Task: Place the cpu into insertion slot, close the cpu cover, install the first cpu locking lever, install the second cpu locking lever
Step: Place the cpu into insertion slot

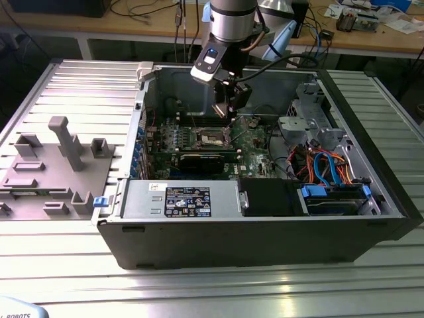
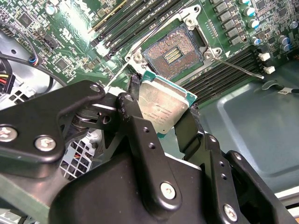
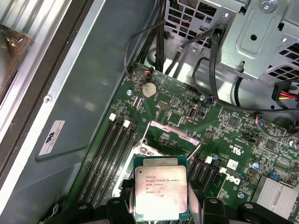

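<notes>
Currently held: cpu (image 2: 164,103), a flat square chip with a dull silver top, pinched by two opposite edges between the black fingers (image 2: 132,116).
Hand (image 2: 161,116): pressed shut on the cpu; in the exterior view it hangs inside the open computer case (image 1: 265,242), over the green circuit board (image 1: 255,142).
Cpu position: in the air, tilted, just above and beside the insertion slot (image 2: 174,52), apart from it.
Insertion slot: bare, with its field of gold contacts showing and a silvery frame around it.
Cpu cover (image 3: 169,136): seemingly raised at one edge of the slot, with the board visible through its window; the cpu hides its lower part.
Locking lever (image 2: 238,65): thin metal rod, running out from a corner of the slot over the memory slots (image 2: 219,77).
Coin cell (image 3: 148,89): round, silver, seated on the board near the case wall.
Power supply (image 1: 182,199): silver box with a dark label, along the near side of the case.
Surface (image 1: 199,285): ribbed metal, carrying the case.
Grey fixture (image 1: 59,159): on the surface at the exterior view's left, apart from the case.
</notes>
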Controlling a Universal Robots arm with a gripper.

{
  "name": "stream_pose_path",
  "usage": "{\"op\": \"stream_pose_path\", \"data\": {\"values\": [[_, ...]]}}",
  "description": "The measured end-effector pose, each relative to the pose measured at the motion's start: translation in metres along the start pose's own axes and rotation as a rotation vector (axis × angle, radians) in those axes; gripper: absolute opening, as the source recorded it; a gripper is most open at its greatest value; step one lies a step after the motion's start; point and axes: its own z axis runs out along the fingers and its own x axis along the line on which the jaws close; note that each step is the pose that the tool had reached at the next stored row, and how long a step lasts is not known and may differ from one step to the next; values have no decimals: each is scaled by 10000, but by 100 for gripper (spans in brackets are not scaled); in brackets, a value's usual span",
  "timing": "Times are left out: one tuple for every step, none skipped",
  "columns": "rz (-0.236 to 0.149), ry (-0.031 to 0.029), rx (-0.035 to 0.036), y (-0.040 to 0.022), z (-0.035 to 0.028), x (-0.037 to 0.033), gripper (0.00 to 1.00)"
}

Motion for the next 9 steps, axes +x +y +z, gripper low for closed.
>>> {"op": "stream_pose_path", "data": {"values": [[23, -2, 0, 0, 0, 0, 54], [21, 1, -1, 4, 0, -1, 54], [21, 2, -2, 4, 0, -1, 54], [21, 2, -2, 4, 0, -1, 54], [21, 2, -2, 4, 0, -1, 54], [21, 2, -2, 4, 0, -2, 54], [20, 2, -2, 4, 0, -2, 54], [21, 1, -2, 4, 0, -2, 54], [21, 6, -5, 4, 1, -2, 54]]}}
